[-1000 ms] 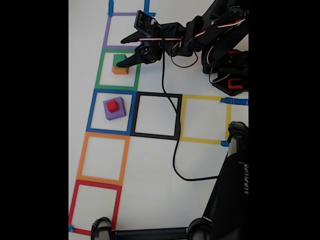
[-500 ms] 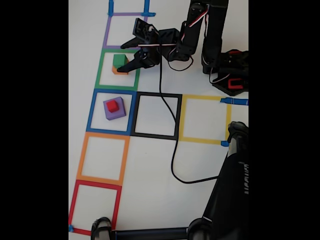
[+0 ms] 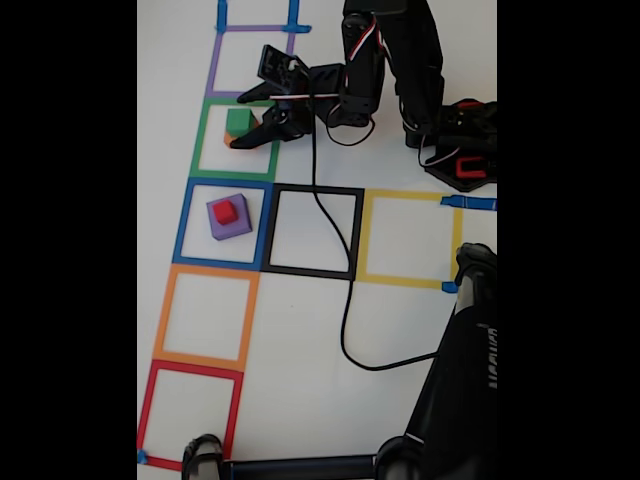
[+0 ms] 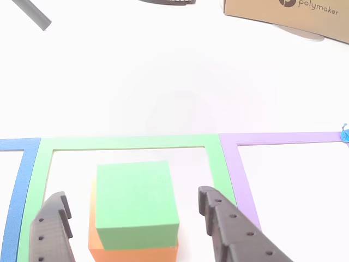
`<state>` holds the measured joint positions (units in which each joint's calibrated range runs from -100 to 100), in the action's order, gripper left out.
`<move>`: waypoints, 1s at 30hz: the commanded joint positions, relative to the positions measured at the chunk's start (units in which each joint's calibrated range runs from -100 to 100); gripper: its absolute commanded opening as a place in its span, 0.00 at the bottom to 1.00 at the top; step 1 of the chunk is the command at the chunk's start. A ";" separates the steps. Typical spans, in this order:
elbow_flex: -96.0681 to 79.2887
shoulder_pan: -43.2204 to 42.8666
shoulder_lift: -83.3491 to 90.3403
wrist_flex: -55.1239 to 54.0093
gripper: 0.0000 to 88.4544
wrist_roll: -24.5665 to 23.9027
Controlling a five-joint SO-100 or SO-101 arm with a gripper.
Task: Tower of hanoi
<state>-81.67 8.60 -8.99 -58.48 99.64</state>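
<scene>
Other view, left to right: the black gripper (image 4: pixel 131 204) spread apart, fingers flanking the green cube (image 4: pixel 136 199), not visibly touching; the orange cube (image 4: pixel 131 254) beneath is cut off. Fixed view adds a red cube (image 3: pixel 226 211) atop a purple cube (image 3: pixel 232 224) in the blue tape square (image 3: pixel 190 225).

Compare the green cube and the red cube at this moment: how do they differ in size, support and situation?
The green cube is clearly larger than the red cube. The green cube sits on the orange cube inside the green tape square; the red cube sits on the purple cube inside the blue tape square. The open pincer straddles the green cube; the red cube stands free. Both top a two-cube stack.
</scene>
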 commanded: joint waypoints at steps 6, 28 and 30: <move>2.13 -1.51 -2.11 -1.27 0.24 0.36; 2.31 -4.38 -0.98 -1.92 0.03 0.36; 2.22 -4.67 -0.42 -2.00 0.02 0.36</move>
<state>-80.43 5.09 -11.61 -59.21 99.64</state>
